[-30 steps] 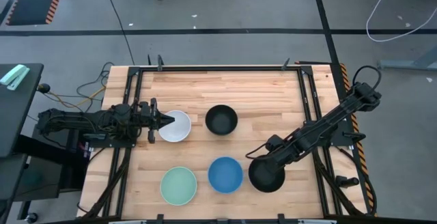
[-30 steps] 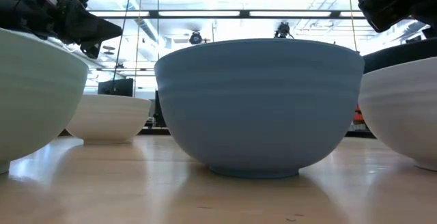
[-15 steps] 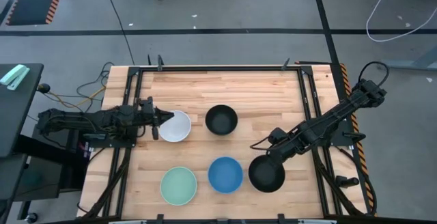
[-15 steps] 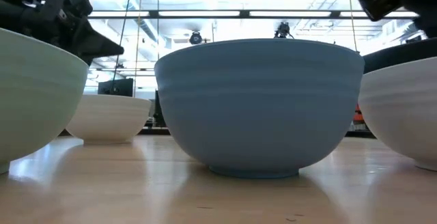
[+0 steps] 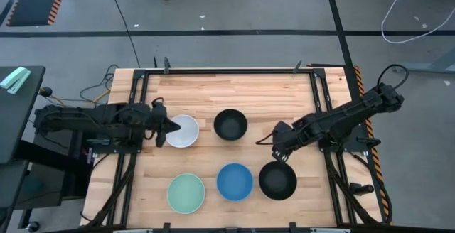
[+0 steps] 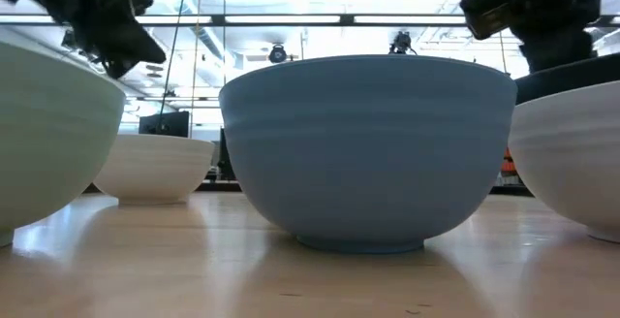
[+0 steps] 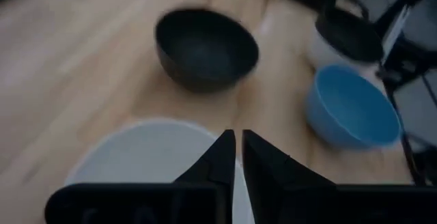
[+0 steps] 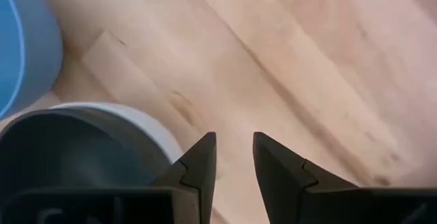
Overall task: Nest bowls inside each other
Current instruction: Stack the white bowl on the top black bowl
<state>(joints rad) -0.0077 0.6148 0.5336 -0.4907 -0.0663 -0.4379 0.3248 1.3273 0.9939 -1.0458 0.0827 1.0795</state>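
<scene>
The white bowl [image 5: 181,131] stands on its base left of centre, and a lone black bowl [image 5: 230,124] stands right of it. Along the near edge are the mint bowl [image 5: 186,192], the blue bowl [image 5: 234,181] and a black bowl nested in a white one [image 5: 277,180]; the white wall [image 8: 147,132] shows in the right wrist view. My left gripper [image 5: 173,127] hovers shut above the white bowl's left rim [image 7: 136,132]. My right gripper [image 5: 279,153] hangs open over bare wood [image 8: 234,149], just beyond the nested pair's far rim.
A dark metal frame [image 5: 227,71] borders the wooden table. Bare wood lies along the far side [image 5: 227,91] and between the two rows of bowls. In the low view the blue bowl [image 6: 368,148] fills the middle, with the mint bowl [image 6: 48,134] left of it.
My right gripper has drawn back from the nested black bowl, rising and moving toward the far edge; the bowl stays where it was. My left arm has shifted slightly above the white bowl, which has not moved.
</scene>
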